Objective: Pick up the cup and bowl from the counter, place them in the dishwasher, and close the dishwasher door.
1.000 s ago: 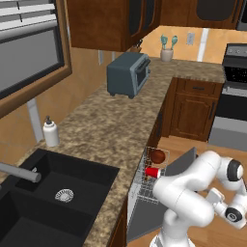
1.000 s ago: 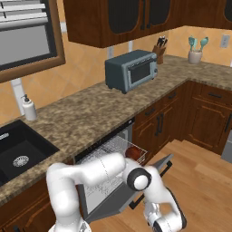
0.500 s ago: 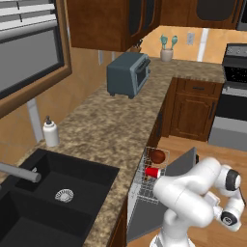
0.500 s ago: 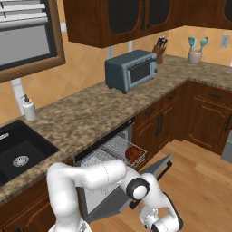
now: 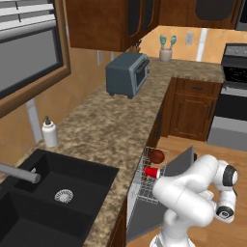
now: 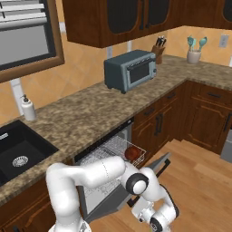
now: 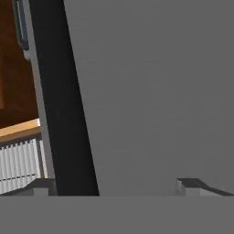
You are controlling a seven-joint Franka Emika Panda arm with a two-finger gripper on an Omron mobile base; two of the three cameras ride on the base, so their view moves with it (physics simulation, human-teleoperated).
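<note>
Hand (image 7: 116, 189): spread wide, empty, low beside the half-raised dishwasher door (image 7: 155, 91), grey panel straight ahead and close.
Door: long edge parallel to the table (image 5: 111, 128) front (judged: push up to shut).
Rack (image 6: 111, 152): one cup (image 5: 152, 172), one bowl (image 5: 157, 156), both inside.

The dishwasher door (image 7: 155, 91) stands close before my hand; behind it the bowl (image 5: 157, 156) and cup (image 5: 152, 172) sit in the rack (image 6: 111, 149).
</note>
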